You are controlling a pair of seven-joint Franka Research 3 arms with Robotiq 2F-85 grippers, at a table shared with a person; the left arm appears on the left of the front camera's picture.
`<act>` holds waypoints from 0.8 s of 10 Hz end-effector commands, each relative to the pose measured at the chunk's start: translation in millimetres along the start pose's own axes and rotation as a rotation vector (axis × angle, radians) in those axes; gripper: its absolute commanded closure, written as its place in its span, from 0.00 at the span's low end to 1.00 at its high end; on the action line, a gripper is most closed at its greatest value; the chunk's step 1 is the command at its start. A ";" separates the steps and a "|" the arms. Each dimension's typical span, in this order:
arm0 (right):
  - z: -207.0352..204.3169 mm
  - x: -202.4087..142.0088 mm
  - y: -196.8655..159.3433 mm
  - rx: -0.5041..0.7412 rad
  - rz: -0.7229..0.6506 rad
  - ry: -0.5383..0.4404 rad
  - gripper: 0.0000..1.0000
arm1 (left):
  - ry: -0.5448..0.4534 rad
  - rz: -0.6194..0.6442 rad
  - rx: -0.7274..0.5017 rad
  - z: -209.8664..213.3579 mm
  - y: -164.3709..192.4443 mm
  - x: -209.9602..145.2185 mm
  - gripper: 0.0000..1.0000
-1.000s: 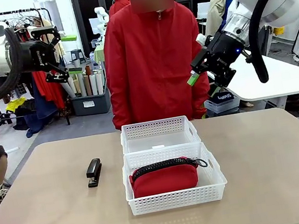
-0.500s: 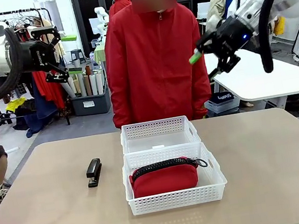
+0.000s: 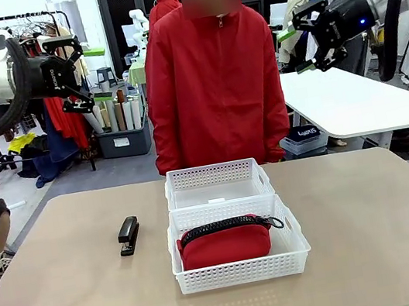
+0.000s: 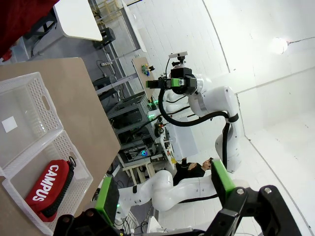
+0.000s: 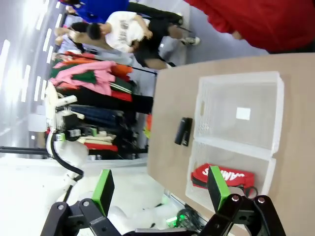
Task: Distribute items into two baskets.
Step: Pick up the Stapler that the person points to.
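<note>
The red zip pouch (image 3: 225, 245) with black strap lies in the near white basket (image 3: 242, 269); the far basket (image 3: 218, 184) behind it holds just a small white label. A small black stapler (image 3: 129, 235) lies on the table left of the baskets. My left gripper (image 3: 79, 70) hangs open high at the upper left, far above the table. My right gripper (image 3: 304, 36) is open high at the upper right. The left wrist view shows the open left gripper (image 4: 165, 184), the pouch (image 4: 50, 189) and the baskets (image 4: 27, 118). In the right wrist view are the open right gripper (image 5: 160, 186), the stapler (image 5: 183, 131) and the pouch (image 5: 222, 178).
A person in a red jacket (image 3: 211, 81) stands at the table's far edge right behind the baskets. A white side table (image 3: 353, 104) stands at the back right, a clothes rack and storage bins at the back left. The tan tabletop (image 3: 375, 234) lies bare to the right of the baskets.
My right gripper has risen and swung to the right, away from the person and the baskets. The left arm, pouch and stapler have not moved.
</note>
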State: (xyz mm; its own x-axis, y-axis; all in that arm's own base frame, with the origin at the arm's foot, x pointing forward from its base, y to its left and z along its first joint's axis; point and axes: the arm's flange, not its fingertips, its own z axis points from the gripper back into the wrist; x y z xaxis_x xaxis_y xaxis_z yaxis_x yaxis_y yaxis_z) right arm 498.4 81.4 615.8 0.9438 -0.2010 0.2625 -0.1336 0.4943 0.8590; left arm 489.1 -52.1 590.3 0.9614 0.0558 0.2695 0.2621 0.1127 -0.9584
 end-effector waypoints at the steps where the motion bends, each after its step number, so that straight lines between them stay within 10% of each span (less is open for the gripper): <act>1: 2.6 1.8 -25.0 0.130 -0.012 0.023 0.00 | 0.002 -0.005 -0.003 -0.1 -3.0 -0.3 0.00; 8: -7.0 15.8 -52.3 0.405 -0.087 0.122 0.00 | 0.002 -0.005 -0.003 -0.1 -3.0 -0.3 0.00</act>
State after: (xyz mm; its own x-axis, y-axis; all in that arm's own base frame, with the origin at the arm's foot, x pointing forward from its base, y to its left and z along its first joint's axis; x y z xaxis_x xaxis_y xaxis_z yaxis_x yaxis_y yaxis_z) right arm 518.0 58.4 568.9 0.9841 -0.1247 0.1267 -0.1085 0.1431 0.9837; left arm 489.1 -52.1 590.3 0.9614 0.0558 0.2696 0.2622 0.1127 -0.9584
